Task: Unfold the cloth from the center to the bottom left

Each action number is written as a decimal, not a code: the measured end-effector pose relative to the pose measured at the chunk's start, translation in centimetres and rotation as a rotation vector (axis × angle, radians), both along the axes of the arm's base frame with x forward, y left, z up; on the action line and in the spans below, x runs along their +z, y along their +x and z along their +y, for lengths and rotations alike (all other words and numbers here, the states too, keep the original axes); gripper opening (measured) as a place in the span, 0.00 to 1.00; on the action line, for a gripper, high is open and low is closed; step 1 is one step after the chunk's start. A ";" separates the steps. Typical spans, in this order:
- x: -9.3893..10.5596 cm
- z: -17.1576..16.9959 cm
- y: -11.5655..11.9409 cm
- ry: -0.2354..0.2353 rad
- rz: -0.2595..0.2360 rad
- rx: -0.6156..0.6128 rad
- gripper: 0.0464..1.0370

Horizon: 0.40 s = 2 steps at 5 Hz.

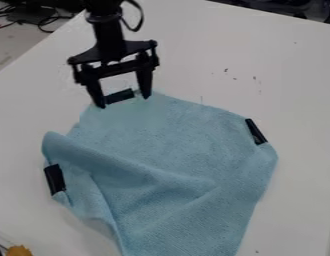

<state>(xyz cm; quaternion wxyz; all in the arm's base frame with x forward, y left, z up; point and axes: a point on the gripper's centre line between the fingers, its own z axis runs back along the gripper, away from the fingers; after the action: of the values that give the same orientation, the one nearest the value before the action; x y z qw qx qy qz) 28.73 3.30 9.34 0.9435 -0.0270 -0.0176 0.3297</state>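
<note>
The gripper (pixel 123 101) hangs at the upper left of the camera view over the cloth's top edge. It stands open, its two fingers on either side of a black clip (pixel 119 96) on that edge, with a small gap at the clip's right end. The light blue cloth (pixel 174 135) lies partly folded, a raised fold running from its left edge toward the centre right. Another black clip (pixel 55 179) sits at the cloth's left edge and one more clip (pixel 256 131) at its right corner. The cloth's lowest part runs out of view.
The white table (pixel 301 90) surrounds the cloth, its left edge slanting across the upper left. Dark cables (pixel 44 21) lie beyond that edge. A small orange-yellow object (pixel 19 250) is at the bottom left corner, and dark items stand behind the table at the top right.
</note>
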 end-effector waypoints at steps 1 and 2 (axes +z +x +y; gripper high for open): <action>0.9 -0.7 2.2 0.054 -0.028 -0.247 0.96; 0.9 -2.3 3.9 0.040 -0.034 -0.489 0.96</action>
<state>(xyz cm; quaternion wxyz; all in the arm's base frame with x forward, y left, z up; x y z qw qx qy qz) 32.59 0.99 10.23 0.9952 -0.0174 -0.0331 0.0904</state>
